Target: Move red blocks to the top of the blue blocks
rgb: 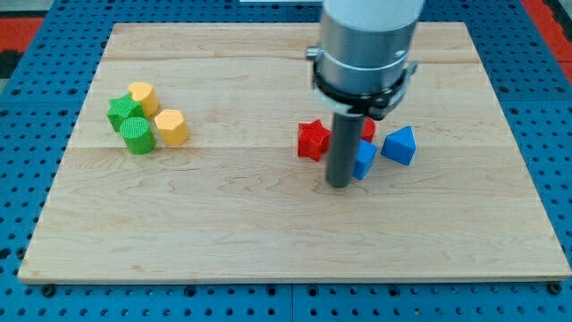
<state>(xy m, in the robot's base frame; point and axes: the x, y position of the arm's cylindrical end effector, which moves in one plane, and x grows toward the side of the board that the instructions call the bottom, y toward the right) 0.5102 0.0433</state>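
Observation:
A red star block (312, 139) lies near the board's middle. A second red block (367, 128) is mostly hidden behind my rod, so its shape is unclear. A blue block (364, 160) sits just right of my rod, partly hidden. A blue triangular block (399, 145) lies further right. My tip (340, 185) rests on the board just below and between the red star and the nearer blue block, close to or touching that blue block's left side.
At the view's left sits a cluster: a yellow heart block, a yellow hexagonal block (171, 127), a green star block (123, 113) and a green cylinder (138, 136). The wooden board (268, 233) lies on a blue pegboard surface.

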